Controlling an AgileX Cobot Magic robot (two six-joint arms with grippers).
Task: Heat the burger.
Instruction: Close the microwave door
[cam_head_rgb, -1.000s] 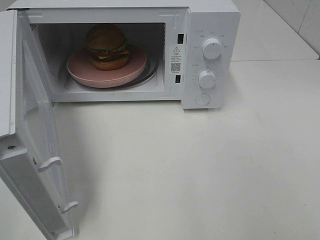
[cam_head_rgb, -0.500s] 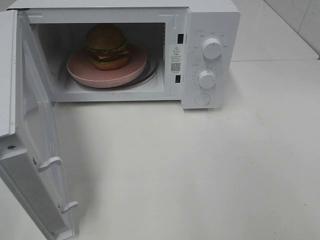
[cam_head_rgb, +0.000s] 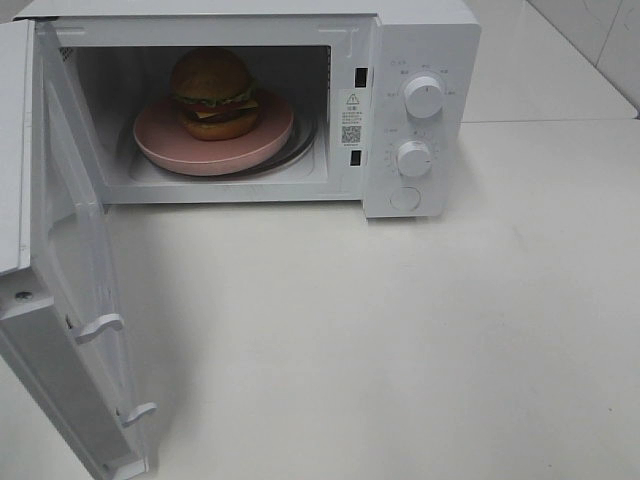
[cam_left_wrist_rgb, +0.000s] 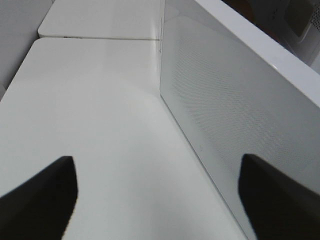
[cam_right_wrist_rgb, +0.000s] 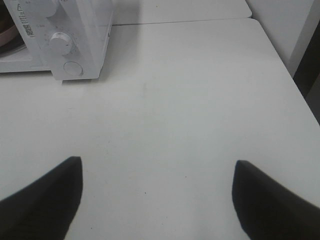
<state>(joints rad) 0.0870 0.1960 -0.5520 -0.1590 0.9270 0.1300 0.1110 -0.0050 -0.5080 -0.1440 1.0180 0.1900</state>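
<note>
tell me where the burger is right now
In the exterior high view the burger sits on the pink plate inside the open microwave, in the upper left of the picture, left of the two knobs.

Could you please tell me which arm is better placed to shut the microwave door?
Left, probably: the left pincer, open, sits beside the open door, while the right pincer hovers over the table, away from it.

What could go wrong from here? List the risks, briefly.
1. The door stands wide open. The left gripper, jaws spread beside the door's outer face, might shove the microwave sideways rather than swing the door shut.
2. A hard slam could topple the tall burger on its pink plate.
</note>
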